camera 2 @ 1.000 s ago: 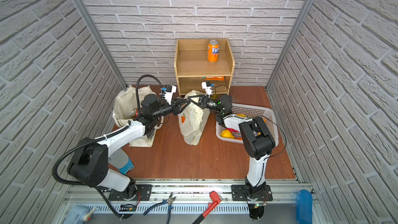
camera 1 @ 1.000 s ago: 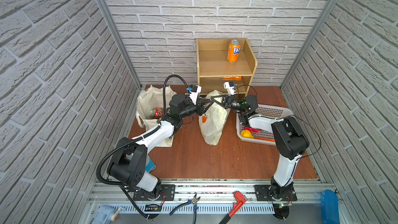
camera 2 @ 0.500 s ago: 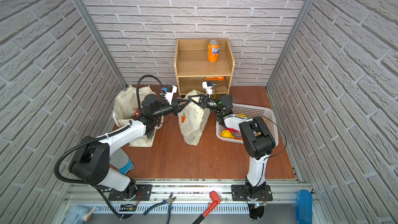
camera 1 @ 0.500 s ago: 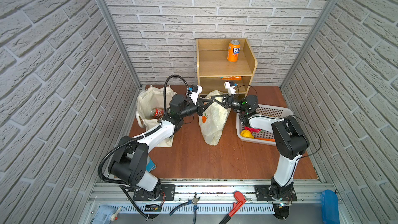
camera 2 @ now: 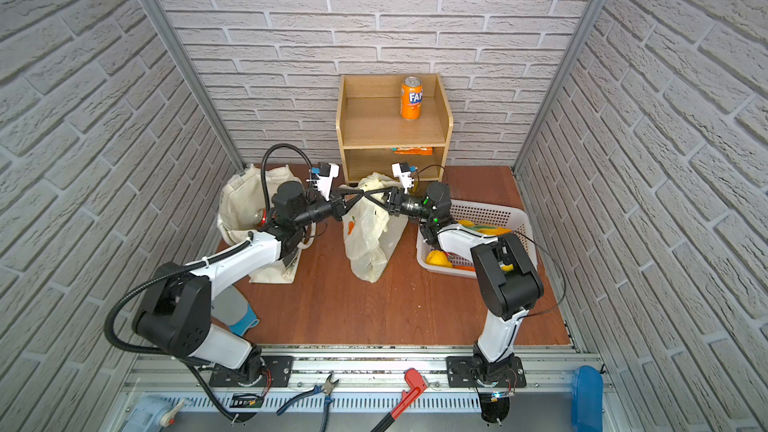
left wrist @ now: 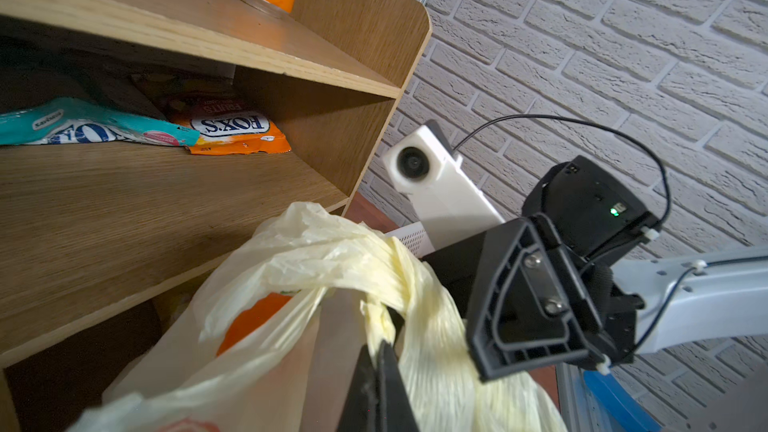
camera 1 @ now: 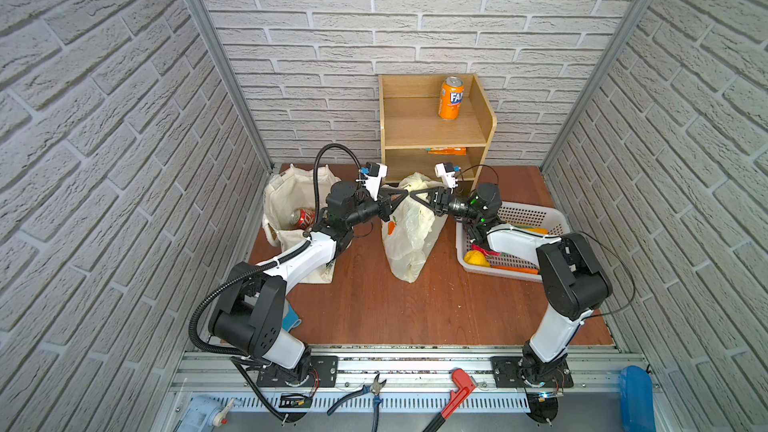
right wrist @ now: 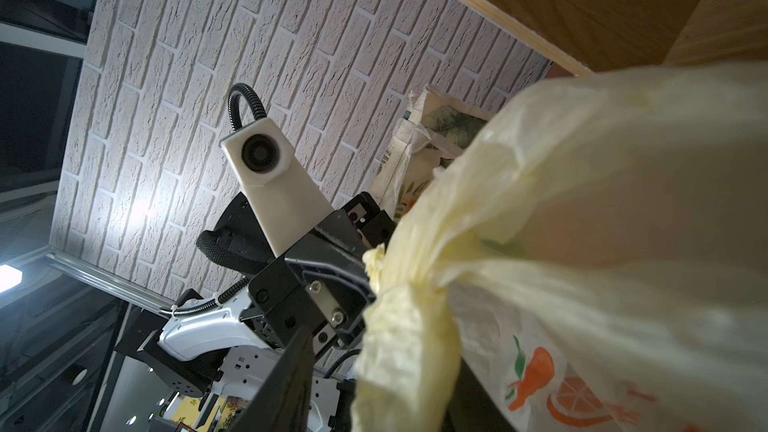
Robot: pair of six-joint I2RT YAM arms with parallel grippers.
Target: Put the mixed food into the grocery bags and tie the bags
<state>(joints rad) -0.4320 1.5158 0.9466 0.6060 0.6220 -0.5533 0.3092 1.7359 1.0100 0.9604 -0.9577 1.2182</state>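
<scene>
Tying looks half done. Left claw [left wrist: 380, 353] pinches the twisted handle [left wrist: 386, 268] of the yellow bag [camera 1: 409, 234], mid-desk [camera 1: 374, 305]. Right claw [camera 1: 417, 196] is beside it, and I cannot tell its grip. Red can [camera 1: 303, 218] lies in the tote [camera 1: 286, 197], left. Fruit [camera 1: 476, 258] waits in the basket [camera 1: 540, 214], right.

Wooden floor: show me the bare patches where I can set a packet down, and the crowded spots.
Free: the broad wooden floor strip between the plastic carrier bag and the front rail; the back corner between shelf unit and white basket. Crowded: over the carrier bag, where left arm and right arm meet.
</scene>
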